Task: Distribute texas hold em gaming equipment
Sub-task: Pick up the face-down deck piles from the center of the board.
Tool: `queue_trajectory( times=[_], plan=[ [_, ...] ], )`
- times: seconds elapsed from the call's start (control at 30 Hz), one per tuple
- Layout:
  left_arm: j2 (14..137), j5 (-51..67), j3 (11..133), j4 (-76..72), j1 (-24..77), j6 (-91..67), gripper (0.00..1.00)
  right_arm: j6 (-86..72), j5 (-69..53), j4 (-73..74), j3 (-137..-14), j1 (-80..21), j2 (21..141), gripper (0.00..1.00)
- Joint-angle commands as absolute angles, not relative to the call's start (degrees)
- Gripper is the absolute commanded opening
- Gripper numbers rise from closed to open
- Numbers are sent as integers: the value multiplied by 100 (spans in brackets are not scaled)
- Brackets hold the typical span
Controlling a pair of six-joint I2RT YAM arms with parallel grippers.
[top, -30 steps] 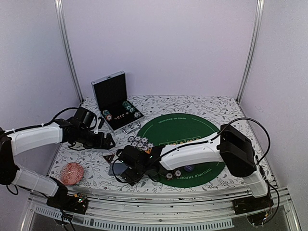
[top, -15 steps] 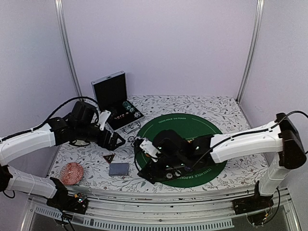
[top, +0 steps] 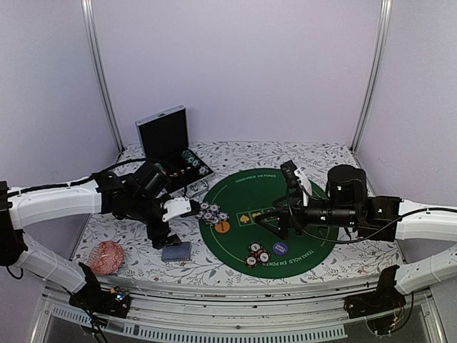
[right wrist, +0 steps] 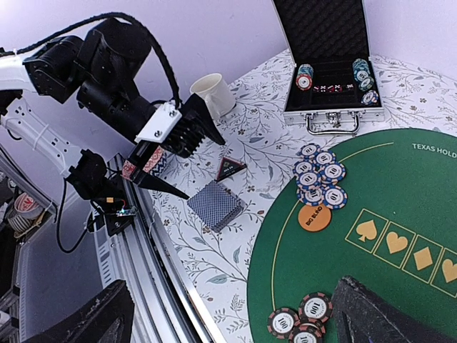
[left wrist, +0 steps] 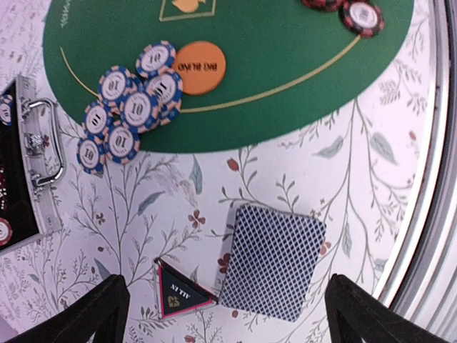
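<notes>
A deck of blue-backed playing cards (top: 176, 251) lies on the floral cloth, also in the left wrist view (left wrist: 271, 263) and right wrist view (right wrist: 216, 205). A black triangular marker (left wrist: 178, 291) touches its corner. My left gripper (left wrist: 228, 314) hovers over the deck, open and empty. Several blue striped chips (top: 208, 211) and an orange button (top: 223, 227) sit at the green mat's (top: 243, 189) left edge. Dark chips (top: 257, 255) and a purple button (top: 280, 249) lie near its front. My right gripper (top: 284, 214) is open and empty above the mat.
An open metal case (top: 171, 150) with more chips stands at the back left. A cream mug (right wrist: 211, 93) stands behind my left arm. A red patterned round object (top: 108, 256) lies at the front left. The table's metal rail (right wrist: 164, 271) runs close to the deck.
My right gripper has drawn back from the deck, rightward over the mat, leaving the deck on the cloth. My left gripper has moved forward to above the deck.
</notes>
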State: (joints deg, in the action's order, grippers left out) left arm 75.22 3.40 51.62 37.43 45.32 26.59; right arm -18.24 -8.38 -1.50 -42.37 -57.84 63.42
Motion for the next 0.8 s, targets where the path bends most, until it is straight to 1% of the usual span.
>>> queue_trajectory(
  times=[0.0, 0.1, 0.2, 0.37, 0.63, 0.77],
  plan=[
    [7690, -28, 5177, 4412, 4606, 3545, 98, -1878, -891, -309, -3974, -5757, 6129, 99],
    [7995, 71, 5118, 4401, 4605, 3699, 98, -1839, -946, -342, -3958, -5746, 6282, 99],
    [8245, -91, 5089, 4273, 4589, 3709, 98, -1809, -996, -347, -4005, -5736, 6498, 99],
    [8585, 186, 5131, 4201, 4489, 3847, 98, -1793, -1136, -390, -4055, -5739, 6766, 99],
    [9054, 202, 5181, 4185, 4480, 3852, 98, -1810, -1227, -426, -4025, -5737, 6853, 99],
    [9211, 430, 5287, 4200, 4465, 3857, 98, -1810, -1237, -430, -4006, -5739, 6856, 99]
  ],
)
